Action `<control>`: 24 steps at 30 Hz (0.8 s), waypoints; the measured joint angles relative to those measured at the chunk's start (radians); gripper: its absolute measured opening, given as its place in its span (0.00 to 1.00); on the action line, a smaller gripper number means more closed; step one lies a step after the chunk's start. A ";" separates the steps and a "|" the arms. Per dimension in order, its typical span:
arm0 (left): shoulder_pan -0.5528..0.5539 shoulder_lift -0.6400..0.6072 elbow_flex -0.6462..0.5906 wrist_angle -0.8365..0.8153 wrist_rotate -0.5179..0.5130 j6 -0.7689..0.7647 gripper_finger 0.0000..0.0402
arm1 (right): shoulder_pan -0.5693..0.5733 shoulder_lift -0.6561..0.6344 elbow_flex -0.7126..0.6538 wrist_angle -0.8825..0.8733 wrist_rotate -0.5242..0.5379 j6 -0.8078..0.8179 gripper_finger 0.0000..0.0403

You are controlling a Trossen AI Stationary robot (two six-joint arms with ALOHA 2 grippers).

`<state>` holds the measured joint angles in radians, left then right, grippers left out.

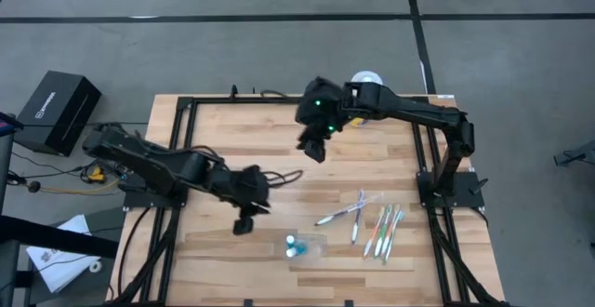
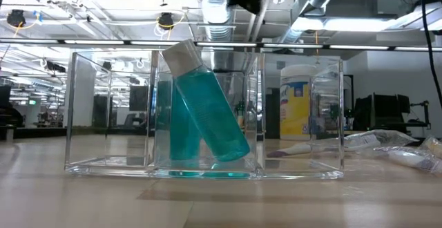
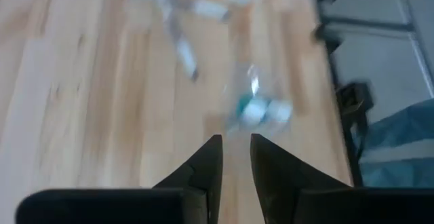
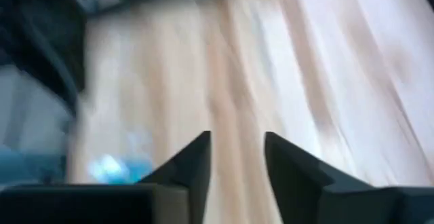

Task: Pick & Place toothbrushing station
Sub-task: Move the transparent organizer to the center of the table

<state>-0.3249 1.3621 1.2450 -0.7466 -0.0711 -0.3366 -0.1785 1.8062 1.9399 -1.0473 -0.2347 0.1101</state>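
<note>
Seen from above, a pale wooden desk (image 1: 279,130) sits on a grey floor, with a dark metal frame along its edges. Off the desk's left side lies a black box (image 1: 58,112).

The left arm reaches in from the left edge, and its left pincer (image 1: 244,221) hangs over the front-middle of the desk. In its wrist view the two dark fingers (image 3: 210,163) stand close together with a narrow gap between them, and nothing is held.

Just to the right of that pincer, near the front edge, two small teal-and-white bottles stand inside a clear plastic box (image 1: 311,247).

Farther right, several slim toothbrushes (image 1: 376,223) lie scattered flat on the desk in green, orange, white and purple, close to one another and apart from the box.

The right arm comes in from the right edge and bends across the back of the desk. Its right pincer (image 1: 313,149) hangs over the back-middle, well apart from the toothbrushes. In its wrist view the fingers (image 4: 196,163) are parted with a moderate gap, empty, above bare wood.

From desk height, the clear divided box (image 2: 207,110) stands in front, with a teal bottle (image 2: 207,110) leaning tilted in its middle compartment. A white and yellow canister (image 2: 298,100) stands behind it at the right.
</note>
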 joint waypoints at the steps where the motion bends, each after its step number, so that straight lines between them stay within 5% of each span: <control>1: 0.003 -0.023 -0.021 -0.016 0.000 -0.018 0.17 | 0.008 0.000 -0.006 -0.046 0.029 0.003 0.24; 5: 0.002 -0.109 -0.097 -0.014 0.017 -0.093 0.16 | 0.054 -0.010 -0.081 -0.080 0.068 0.082 0.04; 11: 0.002 -0.153 -0.130 0.010 0.113 -0.113 0.12 | 0.128 -0.042 -0.292 -0.102 0.051 0.205 0.01; 16: 0.001 -0.152 -0.130 0.056 0.211 -0.108 0.07 | 0.196 -0.143 -0.575 0.184 -0.076 0.396 0.00; 24: 0.010 -0.143 -0.130 0.072 0.211 -0.108 0.01 | 0.277 -0.250 -0.896 0.479 -0.103 0.598 0.00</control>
<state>-0.3153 1.2193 1.1152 -0.6749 0.1399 -0.4450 0.0990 1.5566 1.0443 -0.5683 -0.3375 0.7078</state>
